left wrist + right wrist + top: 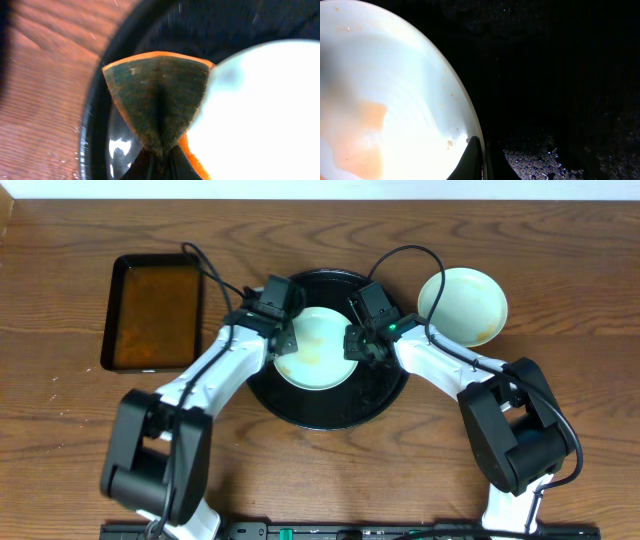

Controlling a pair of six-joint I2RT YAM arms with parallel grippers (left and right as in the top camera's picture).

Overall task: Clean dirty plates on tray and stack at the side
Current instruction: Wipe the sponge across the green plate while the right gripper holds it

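A pale mint-blue dirty plate (318, 348) with an orange smear lies in the round black tray (330, 408). My right gripper (356, 345) is shut on the plate's right rim; the right wrist view shows the rim (465, 107) pinched between the fingers (481, 150). My left gripper (284, 340) is shut on a folded green and orange sponge (160, 97) at the plate's left edge (260, 110). Another plate (463, 305) stands on the table to the right of the tray; its rim looks pale mint-white and it has a faint orange smear. A third plate is not in view.
A rectangular black tray (155, 312) with brownish liquid lies at the left of the wooden table (70, 430). Cables arch over the round tray's far rim. Water drops cover the tray floor (545, 160).
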